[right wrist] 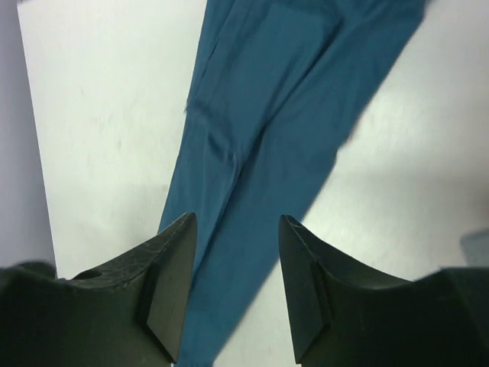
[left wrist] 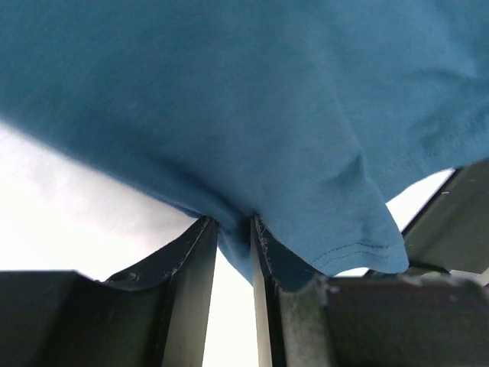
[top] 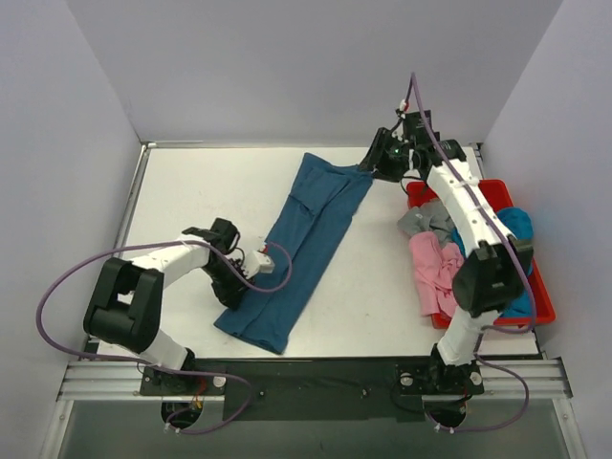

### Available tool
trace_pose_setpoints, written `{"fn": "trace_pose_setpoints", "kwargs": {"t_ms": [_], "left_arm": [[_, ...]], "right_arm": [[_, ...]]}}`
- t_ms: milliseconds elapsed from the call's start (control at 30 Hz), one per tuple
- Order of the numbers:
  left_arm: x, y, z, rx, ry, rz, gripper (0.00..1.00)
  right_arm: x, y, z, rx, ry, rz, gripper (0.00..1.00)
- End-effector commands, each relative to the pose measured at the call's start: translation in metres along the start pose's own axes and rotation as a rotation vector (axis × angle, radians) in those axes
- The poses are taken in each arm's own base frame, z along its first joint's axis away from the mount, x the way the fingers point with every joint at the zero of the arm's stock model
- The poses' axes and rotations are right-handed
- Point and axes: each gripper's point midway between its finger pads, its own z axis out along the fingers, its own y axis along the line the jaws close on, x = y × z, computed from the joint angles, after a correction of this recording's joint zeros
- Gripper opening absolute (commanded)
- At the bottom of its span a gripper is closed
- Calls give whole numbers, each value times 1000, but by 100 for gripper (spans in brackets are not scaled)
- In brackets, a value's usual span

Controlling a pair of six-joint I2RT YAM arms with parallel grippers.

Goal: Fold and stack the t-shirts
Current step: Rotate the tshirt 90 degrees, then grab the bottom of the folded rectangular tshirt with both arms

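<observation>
Dark teal-blue cloth t-shirt (top: 306, 234), folded long: limp, light, likely to sag. Left gripper (left wrist: 233, 226) pinched tight on its near-left edge. Right gripper (right wrist: 235, 229) parted, empty, above the far end. Best grip: layered edges.

- A dark teal-blue t-shirt (left wrist: 244, 99) fills the view from 9 o'clock across 12 to 3 o'clock.
- The left tool (left wrist: 233, 227) sits at 6 o'clock, its two dark fingers (left wrist: 187, 264) drawn close with a fold of the shirt pinched between them.
- A stitched hem (left wrist: 359, 248) hangs loose towards 5 o'clock.
- The white worktop (left wrist: 61, 222) shows at 8 o'clock.
</observation>
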Motion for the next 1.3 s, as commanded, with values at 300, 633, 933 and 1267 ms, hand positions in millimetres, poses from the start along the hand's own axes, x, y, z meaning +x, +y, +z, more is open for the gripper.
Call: {"fn": "trace_pose_setpoints", "kwargs": {"t_ms": [300, 633, 933, 1267], "left_arm": [[-19, -96, -27, -46, 5, 413, 40], [-2, -117, -77, -119, -172, 912, 59], [1, -130, -35, 9, -227, 997, 58], [-10, -159, -6, 147, -199, 1098, 63]], "right_arm": [[267, -34, -94, 152, 351, -97, 54], [396, -3, -104, 100, 596, -155, 53], [471, 4, -86, 11, 842, -104, 34], [477, -53, -104, 102, 835, 3, 0]]}}
